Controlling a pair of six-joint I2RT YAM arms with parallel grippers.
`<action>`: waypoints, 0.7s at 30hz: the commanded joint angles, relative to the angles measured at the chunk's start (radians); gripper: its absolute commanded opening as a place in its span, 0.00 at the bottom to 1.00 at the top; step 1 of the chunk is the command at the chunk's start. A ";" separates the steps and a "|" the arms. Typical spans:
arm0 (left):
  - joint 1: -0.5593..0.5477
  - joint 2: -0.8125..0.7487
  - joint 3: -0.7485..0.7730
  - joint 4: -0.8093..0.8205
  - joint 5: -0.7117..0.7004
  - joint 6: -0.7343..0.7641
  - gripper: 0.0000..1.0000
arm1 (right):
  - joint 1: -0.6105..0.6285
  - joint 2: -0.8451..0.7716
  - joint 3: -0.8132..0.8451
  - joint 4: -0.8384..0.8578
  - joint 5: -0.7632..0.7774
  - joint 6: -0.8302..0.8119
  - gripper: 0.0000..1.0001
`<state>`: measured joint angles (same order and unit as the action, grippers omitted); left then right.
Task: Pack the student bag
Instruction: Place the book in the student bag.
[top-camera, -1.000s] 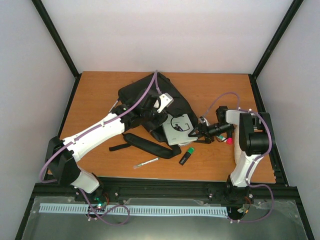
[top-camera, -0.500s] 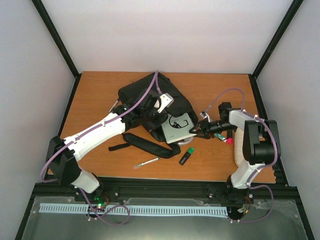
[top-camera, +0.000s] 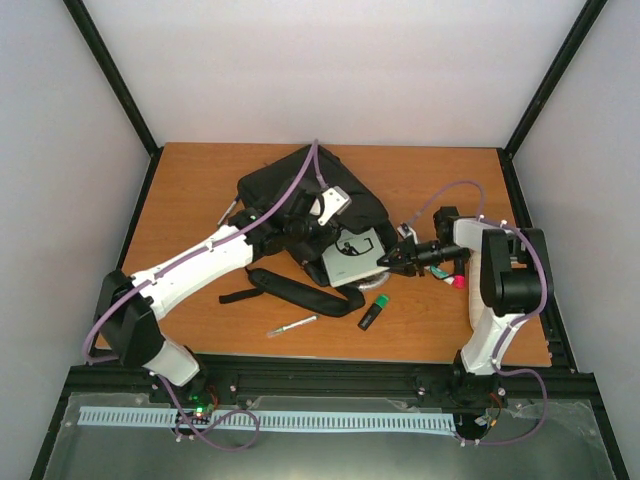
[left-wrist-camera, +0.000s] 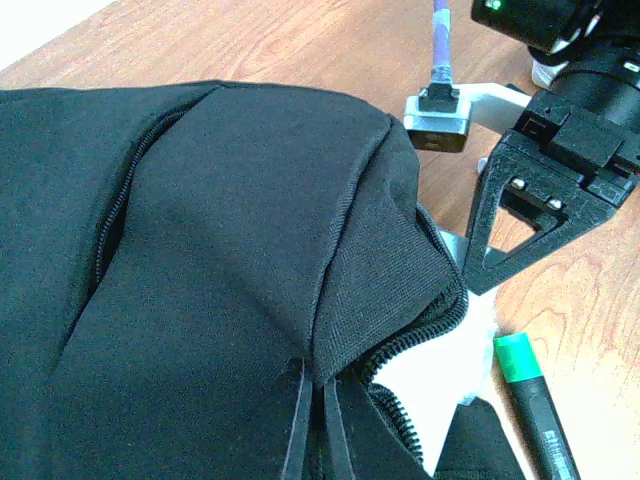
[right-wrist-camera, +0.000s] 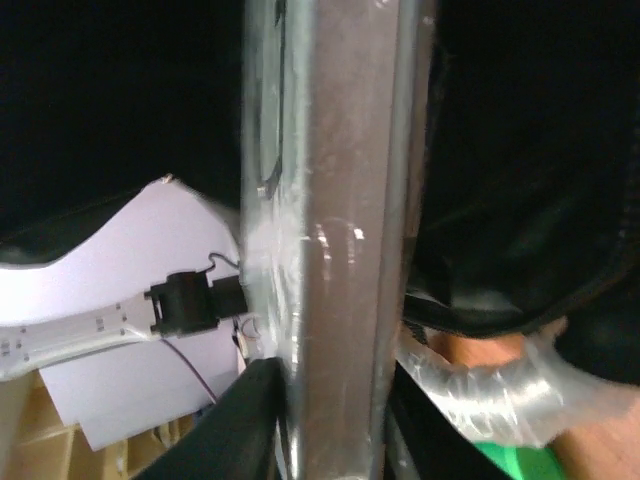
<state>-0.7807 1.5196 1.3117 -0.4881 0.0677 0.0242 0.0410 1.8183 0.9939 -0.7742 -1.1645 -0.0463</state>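
At the middle of the orange-brown wooden counter (top-camera: 190, 190) lies the large black fabric student bag (top-camera: 285, 185), its mouth turned toward the right arm. The left pincer (left-wrist-camera: 315, 415) is clenched on a fold of fabric by the zip, apparently to lift the lip and hold the mouth agape. The right pincer (top-camera: 385, 262) grasps the edge of a flat grey rectangular slab (top-camera: 350, 255) lying partly under that lip, likely to slide it inside. A green-capped black marker (top-camera: 372, 313) lies nearby, unpacked.
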 joint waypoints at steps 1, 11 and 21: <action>-0.005 -0.006 0.049 0.128 0.065 0.021 0.01 | 0.009 0.043 0.045 0.031 -0.115 0.000 0.13; -0.005 -0.020 0.038 0.111 0.148 0.097 0.01 | 0.007 0.052 0.063 -0.062 -0.299 -0.130 0.03; -0.006 -0.051 0.030 0.112 0.296 0.207 0.01 | 0.126 0.084 0.132 -0.149 -0.404 -0.209 0.03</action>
<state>-0.7799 1.5238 1.3083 -0.4862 0.2340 0.1642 0.1097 1.9003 1.0615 -0.9226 -1.4063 -0.1909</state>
